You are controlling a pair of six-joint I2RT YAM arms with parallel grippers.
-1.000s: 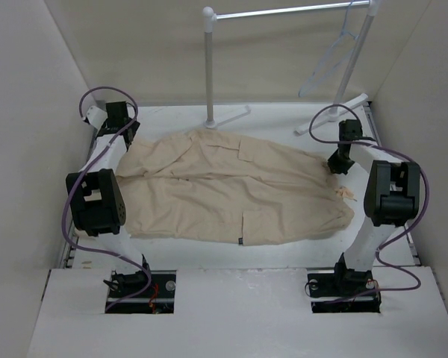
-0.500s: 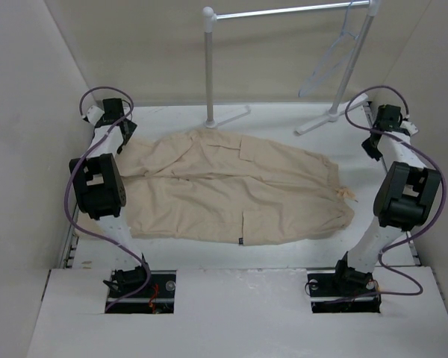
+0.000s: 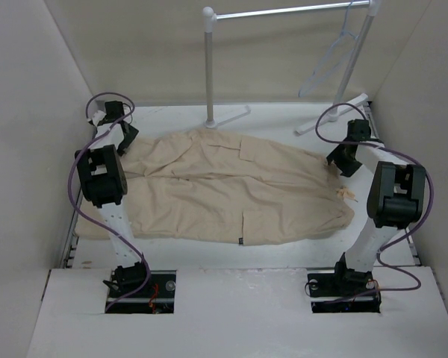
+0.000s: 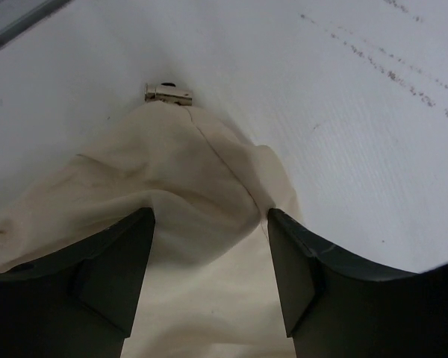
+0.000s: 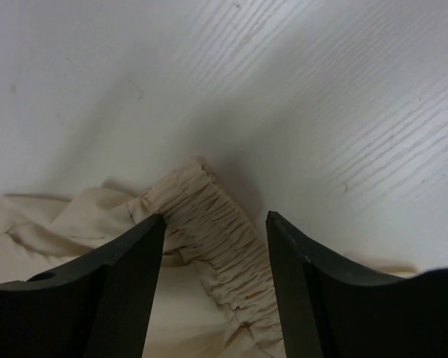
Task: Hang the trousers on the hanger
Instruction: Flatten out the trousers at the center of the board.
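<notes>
- So, the trousers (image 3: 231,190) lie flat on the white table (image 3: 284,119), long axis running left–right: gathered waist at the right, leg ends at the left.
- The hanger (image 3: 330,60) hangs by its hook from the rail of the rack (image 3: 208,63) at the back right, well apart from the trousers. The rack's right pole is just to the right of it.
- The left gripper (image 4: 209,224) has its jaws apart, straddling a leg end without pinching it.
- The right gripper (image 5: 215,224) also has its jaws apart, over the ruched waistband, nothing clamped.
- Only the top view shows the whole garment, the rack and the hanger. It also shows a cargo pocket on each leg.
- Only the left wrist view shows a small metal piece (image 4: 168,93) at the cloth's tip.
- Only the right wrist view shows the elastic gathers close up.
- The rack's feet stand on the table behind the trousers.
</notes>
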